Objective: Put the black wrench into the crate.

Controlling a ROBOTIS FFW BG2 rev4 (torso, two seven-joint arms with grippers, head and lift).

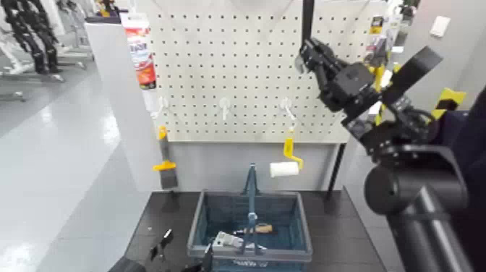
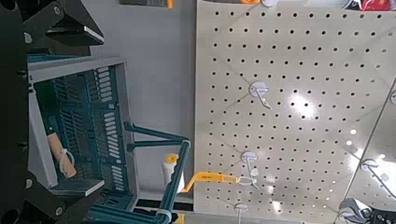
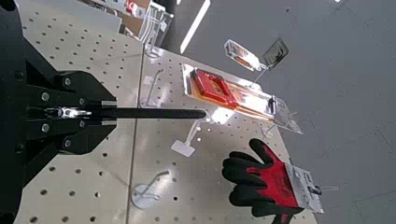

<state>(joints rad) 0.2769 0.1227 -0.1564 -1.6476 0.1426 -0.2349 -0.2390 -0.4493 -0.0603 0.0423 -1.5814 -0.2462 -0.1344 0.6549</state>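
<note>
My right gripper (image 1: 307,52) is raised high in front of the white pegboard (image 1: 231,65), at its upper right. It is shut on the black wrench (image 1: 308,18), which stands upright above the fingers. In the right wrist view the wrench (image 3: 159,113) is a slim black bar running out from between the closed fingers (image 3: 89,93) across the pegboard. The blue-grey crate (image 1: 304,231) with its tall hoop handle (image 1: 251,188) stands on the dark table below. It also shows in the left wrist view (image 2: 89,103). My left gripper (image 1: 181,249) is open and idle, low beside the crate's near left corner.
A yellow-handled white paint roller (image 1: 288,163) and a yellow-handled scraper (image 1: 165,165) hang on the pegboard above the crate. A wooden-handled tool (image 1: 242,235) lies inside the crate. Red-and-black gloves (image 3: 266,182) and a red packet (image 3: 219,89) hang near the wrench.
</note>
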